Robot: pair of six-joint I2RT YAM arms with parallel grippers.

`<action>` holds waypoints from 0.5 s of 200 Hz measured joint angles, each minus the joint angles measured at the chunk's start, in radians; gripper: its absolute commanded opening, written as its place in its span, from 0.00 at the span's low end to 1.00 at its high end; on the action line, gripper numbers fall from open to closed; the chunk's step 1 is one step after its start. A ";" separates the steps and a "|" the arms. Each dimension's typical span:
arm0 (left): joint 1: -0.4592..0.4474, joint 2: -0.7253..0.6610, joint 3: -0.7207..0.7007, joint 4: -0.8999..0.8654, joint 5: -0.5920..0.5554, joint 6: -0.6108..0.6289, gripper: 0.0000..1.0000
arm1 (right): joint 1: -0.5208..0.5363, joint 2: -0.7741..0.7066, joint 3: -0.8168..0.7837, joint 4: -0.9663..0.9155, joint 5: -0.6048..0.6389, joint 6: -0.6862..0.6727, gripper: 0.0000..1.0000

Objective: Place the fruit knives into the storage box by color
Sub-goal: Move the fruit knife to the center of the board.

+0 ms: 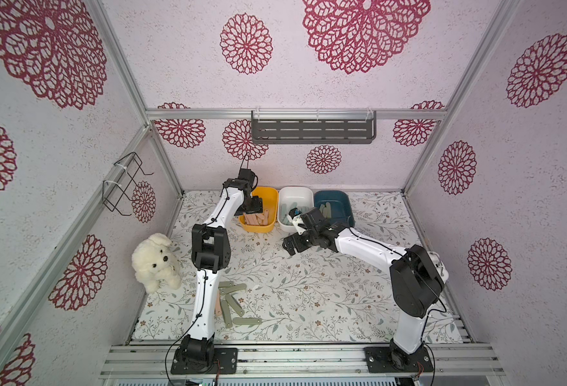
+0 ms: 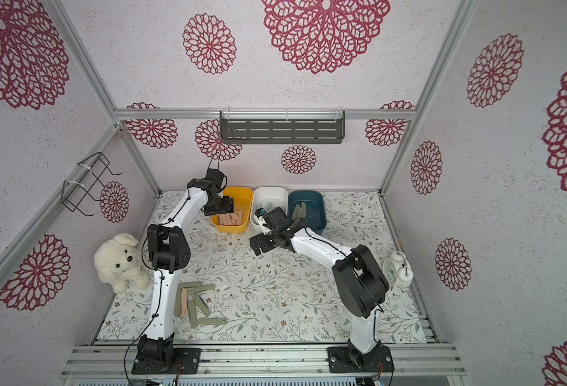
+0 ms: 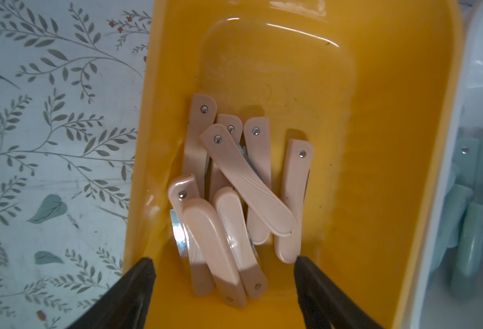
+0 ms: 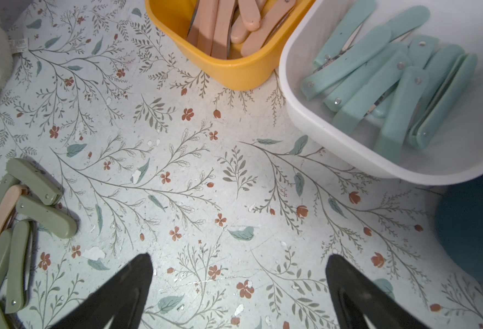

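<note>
Left gripper is spread wide, nothing gripped, over the yellow bin where the pink knives are piled. Right gripper is splayed wide too, empty over the mat, where a few olive knives are scattered.

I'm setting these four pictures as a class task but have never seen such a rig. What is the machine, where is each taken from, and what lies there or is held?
Two robot arms, each ending in a two-finger gripper, work at a table. Two pictures look down on the whole scene; two come from cameras on the arms' wrists. The left gripper hangs open over the yellow box of peach-pink fruit knives. The right gripper is open above the table, holding nothing. Mint knives lie in the white box; olive knives and one pink knife lie loose on the table.
</note>
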 measured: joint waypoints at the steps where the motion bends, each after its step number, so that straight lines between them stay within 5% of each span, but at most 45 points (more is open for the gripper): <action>1: 0.000 -0.003 -0.002 0.000 0.000 0.000 0.99 | 0.000 0.000 -0.001 0.001 -0.001 0.000 0.99; 57: 0.000 -0.367 -0.263 0.020 0.029 -0.103 0.97 | 0.118 -0.003 -0.074 0.061 -0.034 -0.026 0.83; 100: 0.000 -0.677 -0.660 0.068 0.035 -0.157 0.97 | 0.277 0.007 -0.084 0.098 -0.044 -0.025 0.77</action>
